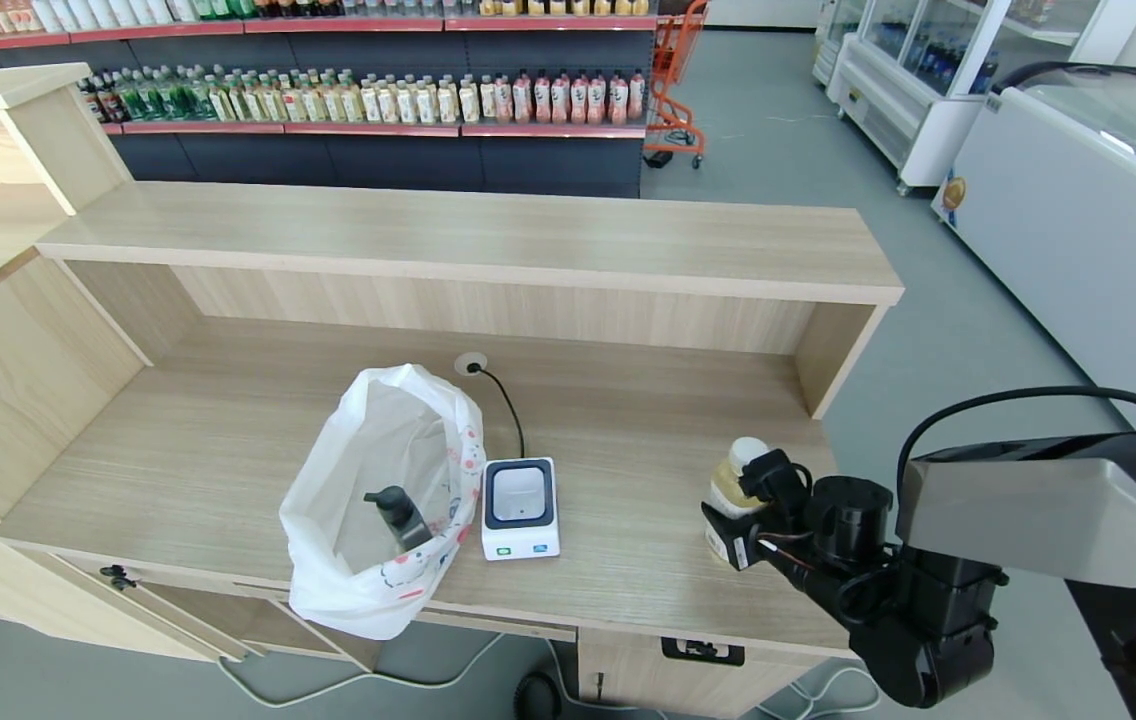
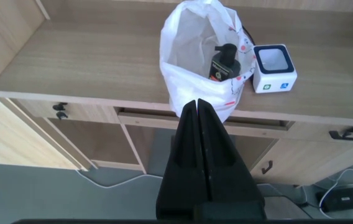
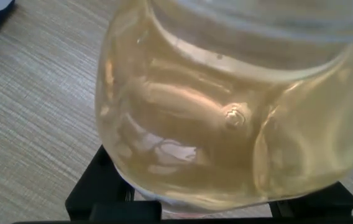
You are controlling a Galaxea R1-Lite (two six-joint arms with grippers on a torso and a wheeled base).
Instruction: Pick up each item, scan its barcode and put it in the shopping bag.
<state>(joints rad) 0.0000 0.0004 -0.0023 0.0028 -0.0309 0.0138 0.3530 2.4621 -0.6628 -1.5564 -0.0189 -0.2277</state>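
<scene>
The bottle stands upright near the right end of the counter, inside the right gripper. The jaws have closed in on it: one black finger lies against the side facing the robot, low down by the label, and the other against the far side, just as low. I cannot tell whether the bottle's base rests on the wood or sits slightly above it. In the right wrist view the bottle looms between the dark fingers, with the counter's grain beside it.

The bottle is squat and rounded, of clear plastic, filled with a pale yellow liquid. It has a white cap and a white label with small print on its lower side. Light glints off its bulging wall.

The scanner, a white box with a dark window on top, sits well to the bottle's left, and a black cable runs from behind it to a hole in the counter. Touching the scanner's left side is the white bag, mouth open, with a black pump bottle leaning inside.

The left gripper hangs in front of the counter's edge, its fingers pressed flat together and holding nothing.
</scene>
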